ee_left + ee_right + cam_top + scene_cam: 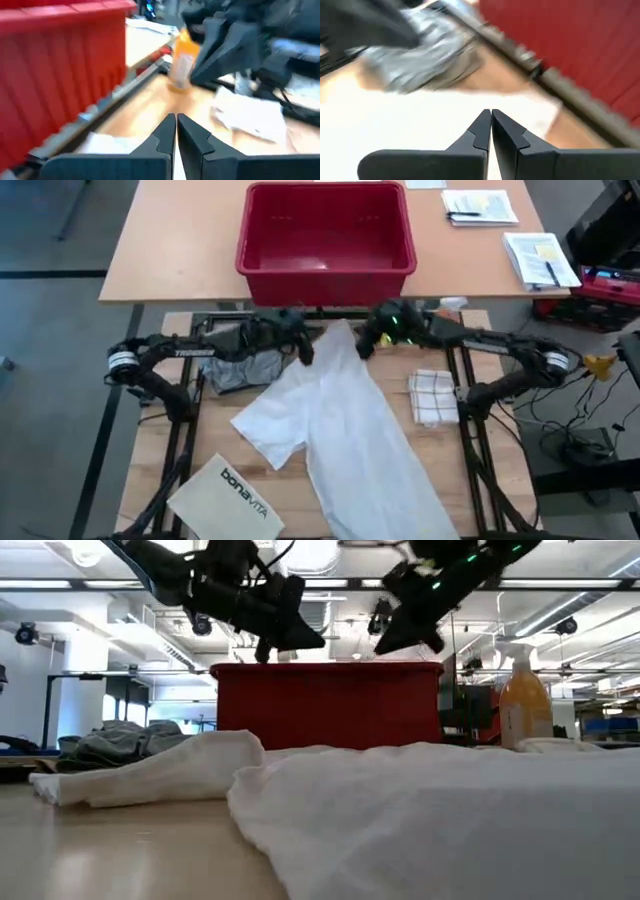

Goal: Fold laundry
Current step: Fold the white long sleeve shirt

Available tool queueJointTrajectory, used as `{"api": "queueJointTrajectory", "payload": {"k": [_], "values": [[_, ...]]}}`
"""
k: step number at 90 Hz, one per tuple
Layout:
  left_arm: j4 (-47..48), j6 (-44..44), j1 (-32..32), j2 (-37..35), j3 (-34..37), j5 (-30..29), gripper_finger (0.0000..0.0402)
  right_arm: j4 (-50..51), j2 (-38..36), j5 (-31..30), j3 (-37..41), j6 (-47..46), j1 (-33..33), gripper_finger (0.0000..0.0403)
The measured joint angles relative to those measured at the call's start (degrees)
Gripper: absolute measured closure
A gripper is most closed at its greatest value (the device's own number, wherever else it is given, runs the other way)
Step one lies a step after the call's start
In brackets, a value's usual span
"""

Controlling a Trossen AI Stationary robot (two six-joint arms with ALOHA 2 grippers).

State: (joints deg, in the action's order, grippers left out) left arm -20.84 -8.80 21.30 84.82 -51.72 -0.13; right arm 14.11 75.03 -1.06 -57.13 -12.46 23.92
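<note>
I see white shirt (345,425) spread on table (405,358), left gripper (305,350) and right gripper (365,345) raised above its top edge, fingers together, empty.

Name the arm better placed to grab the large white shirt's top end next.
Probably the right: its pincer hangs just beside the white shirt's top end, while the left pincer hangs nearer the grey garment.

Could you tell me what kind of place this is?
Probably a robotics lab or open workshop, not a home: the low view shows long ceiling lights over open floor, cables trail beside the table, and papers lie on a second table.
</note>
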Motion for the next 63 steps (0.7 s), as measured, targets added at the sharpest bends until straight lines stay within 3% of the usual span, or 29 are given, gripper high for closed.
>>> {"api": "queueJointTrajectory", "payload": {"k": [8,23,35,47,63], "values": [[3.3,-3.5,-2.0,0.0,0.0,-1.3,0.0402,4.3,-4.5,0.5,2.5,-8.5,-3.0,0.0403],[5.9,-7.1,-3.7,-0.1,0.0,3.9,0.0399,15.2,-11.6,6.4,4.4,-14.4,-10.9,0.038],[6.0,-6.7,-9.1,-0.3,0.0,4.3,0.0396,23.1,-15.3,2.1,5.4,-16.4,-21.6,0.0338],[6.4,-8.0,-18.7,-0.3,0.0,-2.0,0.04,27.9,-17.2,0.8,6.0,-21.2,-32.3,0.0274],[4.9,-13.8,-32.4,-0.3,0.0,-14.6,0.0394,27.6,-19.2,0.3,7.5,-30.4,-47.2,0.0177]]}}
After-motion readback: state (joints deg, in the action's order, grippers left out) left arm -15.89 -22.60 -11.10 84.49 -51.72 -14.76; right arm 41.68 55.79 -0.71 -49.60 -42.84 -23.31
